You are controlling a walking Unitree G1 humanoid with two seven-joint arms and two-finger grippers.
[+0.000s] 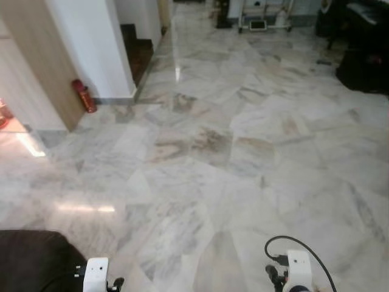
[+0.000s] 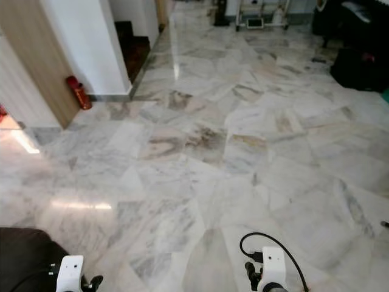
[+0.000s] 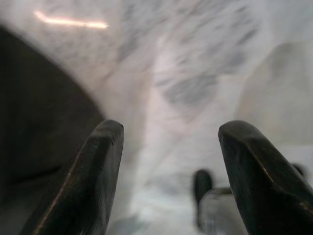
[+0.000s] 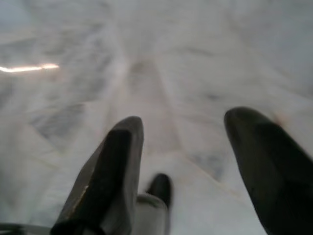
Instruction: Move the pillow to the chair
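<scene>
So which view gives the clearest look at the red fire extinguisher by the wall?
The left eye view: the fire extinguisher leans at the foot of the wood-panelled wall, fully visible above the marble floor. The right eye view shows the same thing slightly smaller. Both wrist views look along open end effector fingers at blurred floor.

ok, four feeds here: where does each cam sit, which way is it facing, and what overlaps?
Left eye: on the head, facing forward and down over the marble floor; a red fire extinguisher by the wall; both wrists at the bottom edge.
Right eye: same scene, slightly offset.
Left wrist: on the left arm, looking along the open left gripper at the floor, something dark beside it.
Right wrist: on the right arm, looking along the open right gripper at the floor.
Shared: all four show the marble floor.
</scene>
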